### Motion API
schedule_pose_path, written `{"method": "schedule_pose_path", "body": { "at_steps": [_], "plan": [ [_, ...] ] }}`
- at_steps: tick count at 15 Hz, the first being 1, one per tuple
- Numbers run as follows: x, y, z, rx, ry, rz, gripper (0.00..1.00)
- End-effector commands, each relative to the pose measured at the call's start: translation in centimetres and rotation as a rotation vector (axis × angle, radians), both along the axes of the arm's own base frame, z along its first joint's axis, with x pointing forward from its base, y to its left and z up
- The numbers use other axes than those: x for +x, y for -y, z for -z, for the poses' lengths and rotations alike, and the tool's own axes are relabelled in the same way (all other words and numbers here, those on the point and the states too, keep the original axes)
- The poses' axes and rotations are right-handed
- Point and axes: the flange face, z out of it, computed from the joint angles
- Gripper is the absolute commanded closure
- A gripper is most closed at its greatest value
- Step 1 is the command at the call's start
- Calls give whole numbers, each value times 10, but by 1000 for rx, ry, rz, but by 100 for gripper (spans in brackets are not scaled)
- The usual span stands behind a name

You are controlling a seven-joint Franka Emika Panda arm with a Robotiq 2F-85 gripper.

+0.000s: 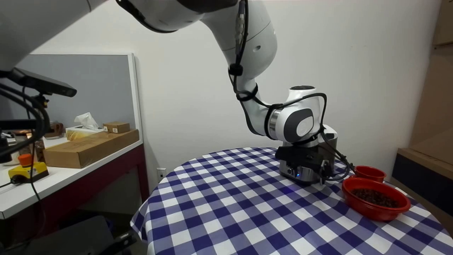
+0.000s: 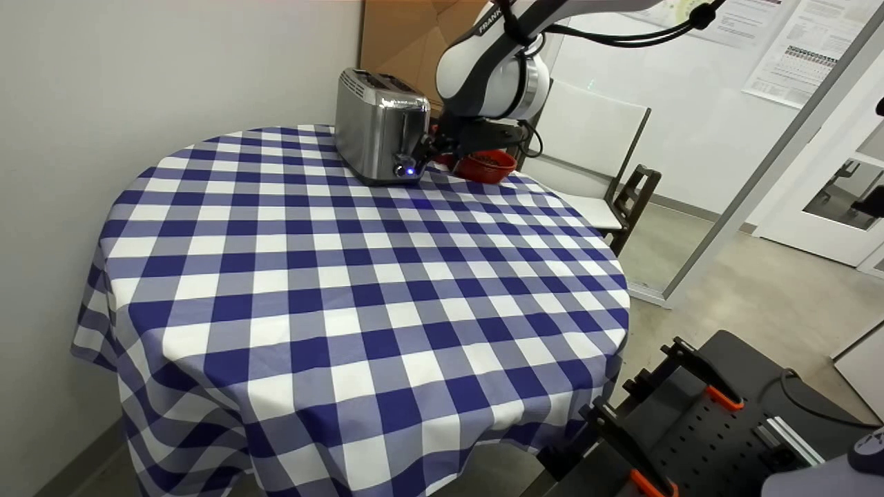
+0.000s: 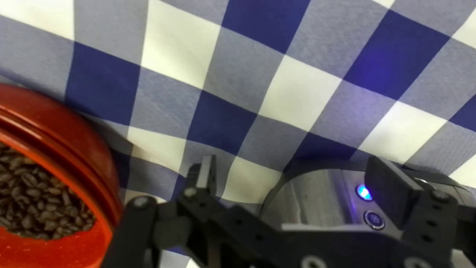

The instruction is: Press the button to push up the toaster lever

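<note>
The shiny silver toaster (image 2: 373,131) stands on the checked table near the wall, with slots on top. In an exterior view my arm and gripper cover much of the toaster (image 1: 309,175). A blue-lit button (image 3: 363,192) shows on its front in the wrist view, with a snowflake-marked button (image 3: 374,220) beside it. My gripper (image 3: 297,182) is open and empty at the toaster's front. One finger is over the cloth beside the toaster; the other is right by the lit button, partly overlapping it. I cannot tell whether it touches. The lever is hidden or not clear.
A red bowl (image 1: 375,214) of dark beans stands close beside the gripper, also large at the left of the wrist view (image 3: 74,137). A red cup (image 1: 370,173) stands behind it. The wall is close behind the toaster. A chair (image 2: 580,145) stands beyond the table.
</note>
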Motion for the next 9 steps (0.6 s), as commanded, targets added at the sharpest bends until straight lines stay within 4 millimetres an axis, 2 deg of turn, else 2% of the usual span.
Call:
{"method": "schedule_pose_path", "body": {
  "at_steps": [1, 9],
  "plan": [
    [6, -2, 6, -13, 29, 4, 0],
    [8, -6, 9, -17, 125, -4, 0]
  ]
}}
